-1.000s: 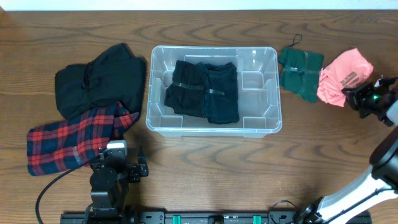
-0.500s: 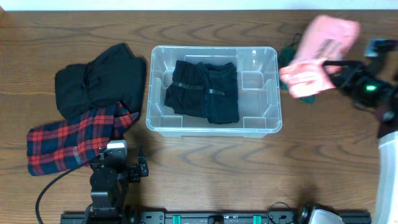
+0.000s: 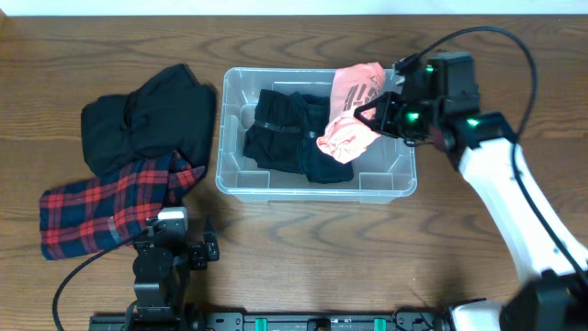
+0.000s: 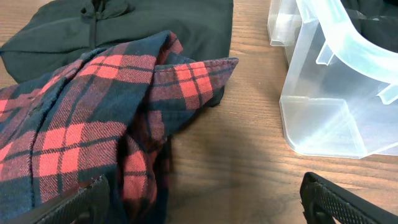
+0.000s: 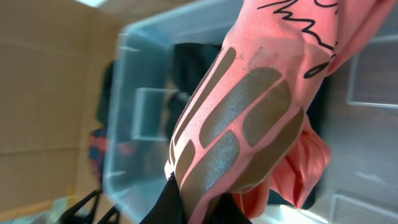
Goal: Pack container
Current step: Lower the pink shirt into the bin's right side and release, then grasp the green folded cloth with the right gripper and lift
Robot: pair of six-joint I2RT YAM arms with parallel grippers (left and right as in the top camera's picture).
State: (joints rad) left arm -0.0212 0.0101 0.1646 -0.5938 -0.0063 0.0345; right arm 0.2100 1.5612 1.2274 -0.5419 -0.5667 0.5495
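Note:
The clear plastic container (image 3: 312,191) stands mid-table with folded black clothes (image 3: 299,136) inside. My right gripper (image 3: 375,116) is shut on a pink garment (image 3: 349,115) and holds it above the container's right half, the cloth hanging over the black clothes. In the right wrist view the pink garment (image 5: 249,118) fills the frame, pinched in the dark fingers (image 5: 199,208), with the container (image 5: 134,112) blurred below. My left gripper (image 4: 205,205) is open and empty, low over the table at the front left, near the container's corner (image 4: 336,93).
A black hoodie (image 3: 147,115) and a red plaid shirt (image 3: 110,207) lie left of the container; both also show in the left wrist view, hoodie (image 4: 124,25) behind the shirt (image 4: 81,124). The right arm (image 3: 501,193) reaches in from the front right.
My right gripper has lifted the pink garment from the table's right side and carried it left, over the container. The left arm has not moved.

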